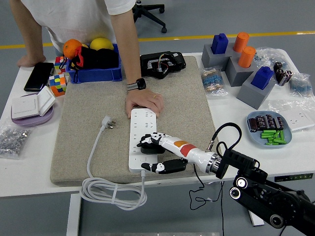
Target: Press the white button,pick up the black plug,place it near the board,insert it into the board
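A white power strip [142,131] lies lengthwise on the beige mat [81,132], its white cord coiled off the front edge. My right hand [151,152], white and black, reaches in from the lower right and lies over the strip's near end. Its upper fingers [149,139] curl around the black plug [146,146], which sits on top of the strip. The thumb [160,167] stretches along the strip's near edge. A person's hand [142,101] presses down on the strip's far end. The white button is visible between the plug and my thumb. My left arm is out of view.
The strip's own white plug [108,122] lies on the mat to the left. A blue bin [94,73] with fruit, a black device [161,63], cubes and a phone stand at the back. Grey blocks with coloured pegs [246,64] and a battery tray [270,131] lie right.
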Tool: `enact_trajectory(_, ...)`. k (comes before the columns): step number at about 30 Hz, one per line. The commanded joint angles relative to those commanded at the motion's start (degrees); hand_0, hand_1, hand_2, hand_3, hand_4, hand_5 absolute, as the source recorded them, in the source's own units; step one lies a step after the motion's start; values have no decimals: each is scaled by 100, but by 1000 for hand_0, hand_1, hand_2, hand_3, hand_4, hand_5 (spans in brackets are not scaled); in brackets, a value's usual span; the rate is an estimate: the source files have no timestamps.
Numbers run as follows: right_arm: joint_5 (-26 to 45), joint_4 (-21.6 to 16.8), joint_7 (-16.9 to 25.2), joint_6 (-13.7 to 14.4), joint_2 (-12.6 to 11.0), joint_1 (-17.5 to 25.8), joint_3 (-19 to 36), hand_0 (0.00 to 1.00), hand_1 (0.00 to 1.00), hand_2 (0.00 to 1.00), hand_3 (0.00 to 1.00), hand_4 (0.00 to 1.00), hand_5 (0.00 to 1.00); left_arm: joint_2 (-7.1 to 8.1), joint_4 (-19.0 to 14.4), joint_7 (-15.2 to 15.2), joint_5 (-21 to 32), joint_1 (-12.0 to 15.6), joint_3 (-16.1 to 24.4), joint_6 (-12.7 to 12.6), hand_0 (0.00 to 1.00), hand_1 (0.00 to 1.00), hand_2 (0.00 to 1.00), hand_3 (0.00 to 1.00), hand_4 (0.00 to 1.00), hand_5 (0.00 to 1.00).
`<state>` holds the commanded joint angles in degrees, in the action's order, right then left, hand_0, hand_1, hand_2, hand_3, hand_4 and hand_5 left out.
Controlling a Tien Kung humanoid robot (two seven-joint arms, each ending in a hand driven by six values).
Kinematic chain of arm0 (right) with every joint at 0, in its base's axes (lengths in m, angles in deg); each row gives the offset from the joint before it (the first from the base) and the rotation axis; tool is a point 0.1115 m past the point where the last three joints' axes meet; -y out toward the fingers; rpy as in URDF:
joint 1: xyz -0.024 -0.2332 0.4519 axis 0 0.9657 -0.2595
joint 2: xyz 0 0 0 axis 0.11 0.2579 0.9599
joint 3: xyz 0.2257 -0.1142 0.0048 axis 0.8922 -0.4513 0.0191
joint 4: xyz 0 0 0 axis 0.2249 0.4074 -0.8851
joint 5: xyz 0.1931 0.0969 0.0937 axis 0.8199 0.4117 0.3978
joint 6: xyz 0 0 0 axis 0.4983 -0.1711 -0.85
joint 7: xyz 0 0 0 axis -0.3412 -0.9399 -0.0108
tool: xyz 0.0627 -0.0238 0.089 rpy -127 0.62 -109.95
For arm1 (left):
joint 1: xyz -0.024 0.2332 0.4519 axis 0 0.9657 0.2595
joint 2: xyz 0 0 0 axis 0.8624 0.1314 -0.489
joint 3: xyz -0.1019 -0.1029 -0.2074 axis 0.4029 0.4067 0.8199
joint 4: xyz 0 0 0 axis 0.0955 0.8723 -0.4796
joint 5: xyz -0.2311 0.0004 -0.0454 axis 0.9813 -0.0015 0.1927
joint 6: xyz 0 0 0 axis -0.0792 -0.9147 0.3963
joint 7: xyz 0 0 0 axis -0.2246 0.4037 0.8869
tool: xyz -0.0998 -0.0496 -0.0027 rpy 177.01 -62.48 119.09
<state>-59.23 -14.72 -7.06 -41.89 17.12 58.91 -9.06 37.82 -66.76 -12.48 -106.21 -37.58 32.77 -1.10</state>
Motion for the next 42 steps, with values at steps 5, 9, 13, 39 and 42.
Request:
enact_trajectory(5,-36,-217,57,21,-16,8,225,968,896,842,819,793,736,2,0,3,-18,-3,7,1,475,497,501,584,565,260)
enact_trajectory(9,-109,-514,115,52,-24,17,476,962,885,834,814,795,733,-1,0,7,-37,3,13,2,471,497,501,584,565,260)
enact_trajectory(13,-163,-786,218,125,-40,59,745,962,885,834,814,795,733,-2,0,10,-48,14,5,5,471,497,501,584,565,260)
enact_trajectory(39,-659,-1129,40,264,-453,1682,4378,948,862,802,787,811,709,17,0,24,-76,36,-16,4,474,497,500,585,567,257)
enact_trajectory(42,-667,-1136,10,255,-559,1913,4656,948,862,802,787,811,709,16,0,19,-65,35,-36,2,474,497,500,585,567,257)
